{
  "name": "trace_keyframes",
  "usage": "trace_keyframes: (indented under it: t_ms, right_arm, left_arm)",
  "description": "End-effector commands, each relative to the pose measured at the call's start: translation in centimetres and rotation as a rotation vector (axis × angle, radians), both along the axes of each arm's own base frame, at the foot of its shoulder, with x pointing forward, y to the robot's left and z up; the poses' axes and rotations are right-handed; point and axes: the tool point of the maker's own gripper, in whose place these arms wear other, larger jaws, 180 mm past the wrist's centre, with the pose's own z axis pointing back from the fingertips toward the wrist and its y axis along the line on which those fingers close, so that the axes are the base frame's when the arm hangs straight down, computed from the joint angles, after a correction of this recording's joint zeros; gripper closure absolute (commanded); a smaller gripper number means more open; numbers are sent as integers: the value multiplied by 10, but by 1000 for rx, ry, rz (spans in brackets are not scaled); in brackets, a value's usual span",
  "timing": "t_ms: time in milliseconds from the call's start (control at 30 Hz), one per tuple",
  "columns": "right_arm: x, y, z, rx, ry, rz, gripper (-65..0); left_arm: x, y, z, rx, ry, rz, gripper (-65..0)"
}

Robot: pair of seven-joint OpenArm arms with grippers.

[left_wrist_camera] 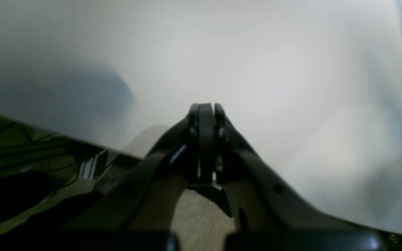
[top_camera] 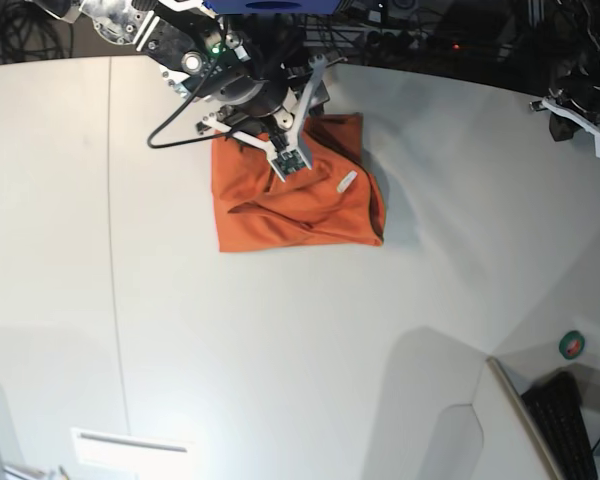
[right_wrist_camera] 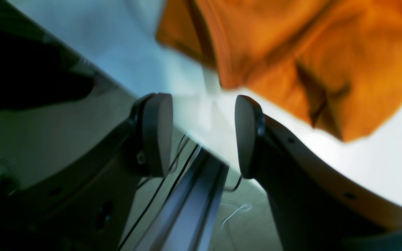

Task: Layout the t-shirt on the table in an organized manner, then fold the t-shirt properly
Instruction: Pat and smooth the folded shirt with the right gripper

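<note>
1. Right gripper [right_wrist_camera: 202,134] jaws apart, nothing between them, over the top edge of the shirt [top_camera: 298,195]
2. Shirt lies bunched on the table [top_camera: 280,340], near its far edge; white label [top_camera: 346,182] showing
3. Advice: pinch one layer at a corner or hem, then pull outward to spread it flat
4. Left gripper [left_wrist_camera: 206,111] closed, empty, moving over bare table well apart from the shirt
5. Clutter: a green roll [top_camera: 573,345] and a keyboard [top_camera: 568,420] far off; no obstruction

The t-shirt [top_camera: 298,200] lies bunched on the table [top_camera: 280,350] near its far edge.
</note>
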Motion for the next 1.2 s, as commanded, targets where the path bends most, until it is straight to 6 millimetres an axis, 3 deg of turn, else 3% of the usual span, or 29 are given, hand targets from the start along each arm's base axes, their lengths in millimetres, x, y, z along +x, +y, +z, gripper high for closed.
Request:
trace_keyframes:
  t_ms: [0, 167, 367, 600, 667, 767, 1067, 1167]
  right_arm:
    - [13, 0, 5, -13, -70, -19, -281]
    - [16, 9, -2, -111, -167, -6, -336]
    - [9, 13, -10, -134, -161, -4, -336]
    - [22, 5, -19, -179, -175, -29, -332]
    - [22, 3, -22, -188, -171, -34, -272]
    - [22, 5, -21, -184, -172, -28, -12]
    - [22, 39, -3, -99, -173, -31, 0]
    - [21, 53, 3, -84, -205, 53, 0]
  left_arm:
    - [6, 8, 12, 22, -39, -8, 0]
    - [4, 12, 14, 29, -39, 2, 0]
    - [2, 12, 13, 29, -34, 2, 0]
    - [2, 11, 13, 29, -34, 1, 0]
    - [2, 11, 13, 29, -34, 1, 0]
    - [2, 11, 12, 28, -33, 2, 0]
    - [5, 11, 13, 28, -39, 0, 0]
    - [6, 12, 15, 34, -42, -3, 0]
